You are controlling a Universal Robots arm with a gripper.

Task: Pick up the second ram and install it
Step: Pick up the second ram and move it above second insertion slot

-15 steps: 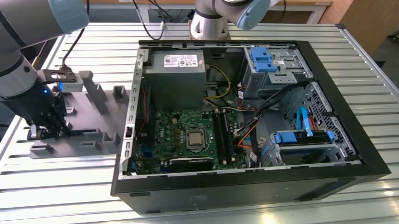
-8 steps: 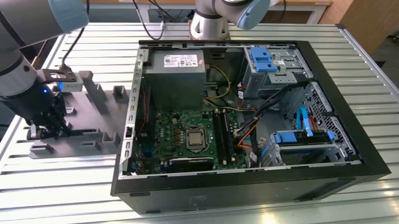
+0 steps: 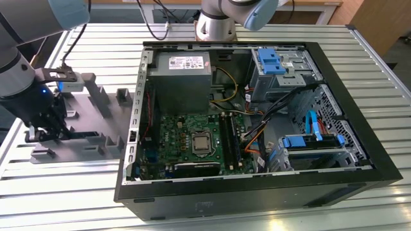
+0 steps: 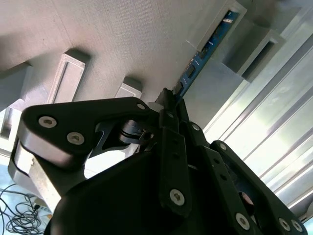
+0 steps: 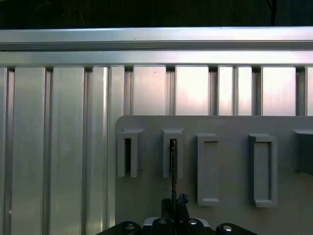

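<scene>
The second ram [image 4: 204,53] is a thin blue board with small dark chips. It stands on edge in a slot of the grey holder plate [image 4: 122,39]. In the first wrist view the ram [image 5: 172,164] shows edge-on as a dark line running from a slot block to my gripper [image 5: 176,201]. The black fingers [image 4: 168,122] meet on the ram's near end, so the gripper [image 4: 171,98] is shut on it. In the exterior view the gripper [image 3: 44,134] hangs low over the grey holder plate [image 3: 96,127], left of the open computer case.
The open black case [image 3: 257,192] lies on the slatted metal table [image 3: 359,57]. Inside are the green motherboard [image 3: 183,137], its long black slots [image 3: 229,139], a grey power supply [image 3: 183,77], cables and light-blue drive brackets [image 3: 270,60]. Empty slot blocks [image 5: 208,169] stand on the holder.
</scene>
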